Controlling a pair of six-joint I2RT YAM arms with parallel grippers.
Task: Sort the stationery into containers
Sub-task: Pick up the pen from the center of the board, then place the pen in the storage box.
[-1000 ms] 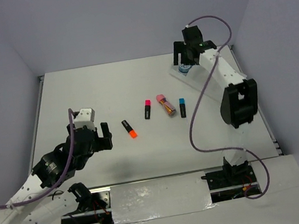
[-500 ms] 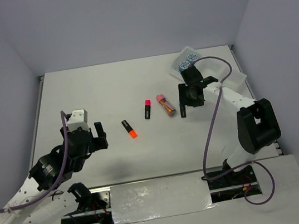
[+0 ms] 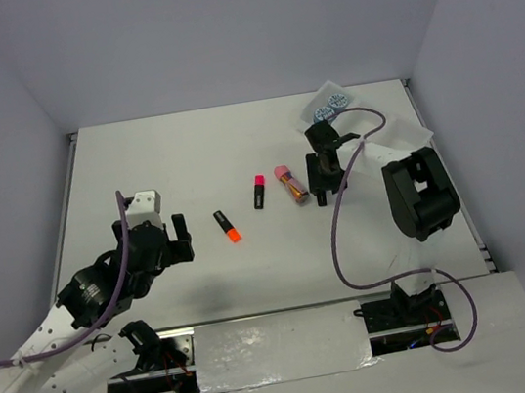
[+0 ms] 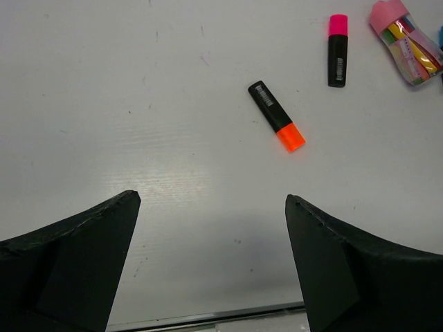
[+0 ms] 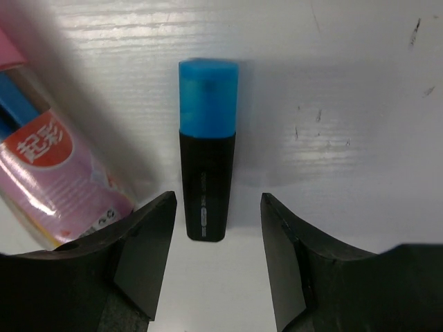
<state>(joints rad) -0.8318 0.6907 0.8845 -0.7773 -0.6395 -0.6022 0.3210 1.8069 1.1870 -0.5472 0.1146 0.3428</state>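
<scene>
A blue-capped black marker [image 5: 206, 187] lies on the table, its black end between the fingers of my right gripper [image 5: 217, 197]. The jaws stand narrowly apart with a gap on each side, so this gripper [image 3: 323, 187] is open and holds nothing. Just left lies a pink-capped tube [image 3: 290, 184] [image 5: 48, 166]. Further left are a pink-capped marker [image 3: 259, 191] [image 4: 337, 50] and an orange-capped marker [image 3: 227, 227] [image 4: 277, 116]. Two blue patterned rolls [image 3: 322, 111] [image 3: 337, 100] sit in the white tray [image 3: 410, 137]. My left gripper [image 3: 180, 238] [image 4: 211, 200] hovers wide open, short of the orange-capped marker.
The right arm's purple cable [image 3: 339, 230] loops over the table in front of the tray. A metal rail [image 3: 70, 200] runs along the table's left edge. Grey walls close in the back and both sides.
My right gripper left the tray, swung down and left to the blue-capped marker, and its jaws narrowed around the marker's end. The left arm only shifted slightly.
</scene>
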